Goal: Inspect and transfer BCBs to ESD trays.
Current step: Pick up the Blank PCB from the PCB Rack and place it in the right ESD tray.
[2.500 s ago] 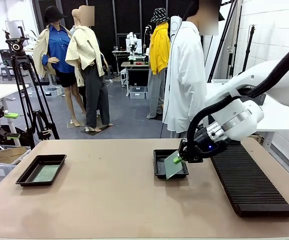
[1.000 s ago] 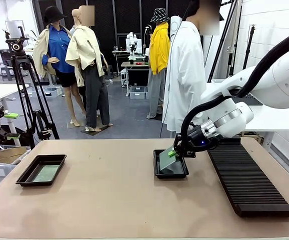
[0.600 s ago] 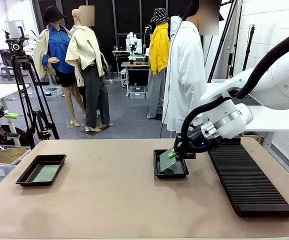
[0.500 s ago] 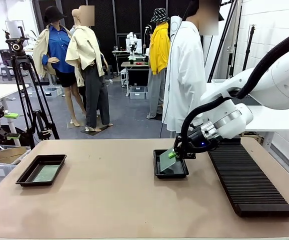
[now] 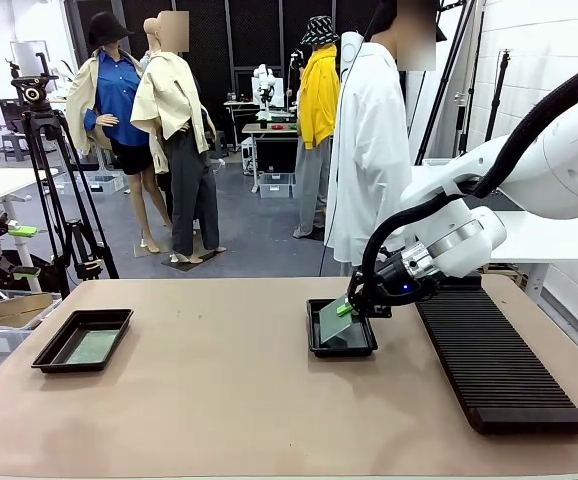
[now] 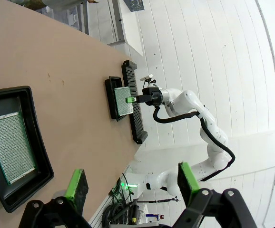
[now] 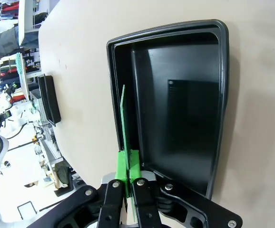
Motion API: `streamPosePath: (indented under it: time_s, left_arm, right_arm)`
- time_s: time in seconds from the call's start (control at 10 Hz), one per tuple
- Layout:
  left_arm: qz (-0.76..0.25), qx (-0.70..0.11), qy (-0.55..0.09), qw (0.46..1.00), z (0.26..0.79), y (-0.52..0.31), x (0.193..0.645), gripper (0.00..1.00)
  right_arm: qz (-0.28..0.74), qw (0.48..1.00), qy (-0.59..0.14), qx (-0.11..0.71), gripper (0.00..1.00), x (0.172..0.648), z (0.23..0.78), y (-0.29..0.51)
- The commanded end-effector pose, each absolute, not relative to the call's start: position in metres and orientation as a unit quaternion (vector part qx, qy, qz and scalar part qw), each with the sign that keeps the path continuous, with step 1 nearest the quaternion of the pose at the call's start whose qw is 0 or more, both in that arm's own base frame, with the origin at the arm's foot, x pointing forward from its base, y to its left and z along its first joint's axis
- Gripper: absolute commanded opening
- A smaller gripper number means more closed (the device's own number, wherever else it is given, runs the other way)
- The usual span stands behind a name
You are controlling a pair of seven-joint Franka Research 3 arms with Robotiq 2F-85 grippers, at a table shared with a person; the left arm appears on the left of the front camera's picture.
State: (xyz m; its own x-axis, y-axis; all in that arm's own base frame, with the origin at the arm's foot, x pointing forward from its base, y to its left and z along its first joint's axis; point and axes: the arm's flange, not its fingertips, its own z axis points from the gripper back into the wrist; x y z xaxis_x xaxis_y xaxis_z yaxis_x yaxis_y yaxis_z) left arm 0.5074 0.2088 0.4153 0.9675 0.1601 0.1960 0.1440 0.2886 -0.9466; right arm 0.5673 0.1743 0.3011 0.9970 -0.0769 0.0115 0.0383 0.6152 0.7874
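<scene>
My right gripper (image 5: 347,308) is shut on one edge of a green BCB (image 5: 333,325), which leans steeply with its lower part inside the middle ESD tray (image 5: 314,345). In the right wrist view the BCB (image 7: 123,128) shows edge-on along one long wall of that tray (image 7: 223,95), pinched by my right gripper (image 7: 127,166). A second ESD tray (image 5: 51,358) at the table's left holds a BCB (image 5: 91,347) lying flat. My left gripper (image 6: 132,183) hangs open to the left of that tray (image 6: 37,137) and its BCB (image 6: 9,147).
A long black ribbed rack (image 5: 494,355) lies along the table's right side, close beside the middle tray. A person in a white coat (image 5: 369,150) stands behind the far edge. Bare tabletop (image 5: 209,380) stretches between the two trays.
Since the oldest frame my right gripper has carried the BCB left and a little farther over the middle tray. Over the last half second nothing has moved.
</scene>
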Motion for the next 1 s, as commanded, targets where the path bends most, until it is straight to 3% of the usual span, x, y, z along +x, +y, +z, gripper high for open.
streamPosePath:
  time_s: [0.0,0.2,0.3,0.7,0.8,0.9]
  left_arm:
    - [0.012,-0.594,-0.126,0.795,0.419,0.208,0.509,1.00]
    - [0.012,-0.594,-0.126,0.795,0.419,0.208,0.509,1.00]
    - [0.012,-0.594,-0.126,0.795,0.419,0.208,0.509,1.00]
    - [0.012,-0.594,-0.126,0.795,0.419,0.208,0.509,1.00]
    - [0.012,-0.594,-0.126,0.795,0.419,0.208,0.509,1.00]
    - [0.012,-0.594,-0.126,0.795,0.419,0.208,0.509,1.00]
  right_arm:
    - [-0.033,0.898,-0.024,0.438,0.00,0.567,0.303,0.174]
    - [-0.032,0.898,-0.022,0.437,0.02,0.567,0.301,0.174]
    - [-0.037,0.901,-0.026,0.431,0.11,0.569,0.300,0.173]
    - [-0.028,0.917,-0.031,0.397,0.87,0.580,0.301,0.174]
    - [-0.022,0.924,-0.037,0.381,1.00,0.581,0.311,0.179]
    - [-0.018,0.929,-0.044,0.368,1.00,0.582,0.324,0.181]
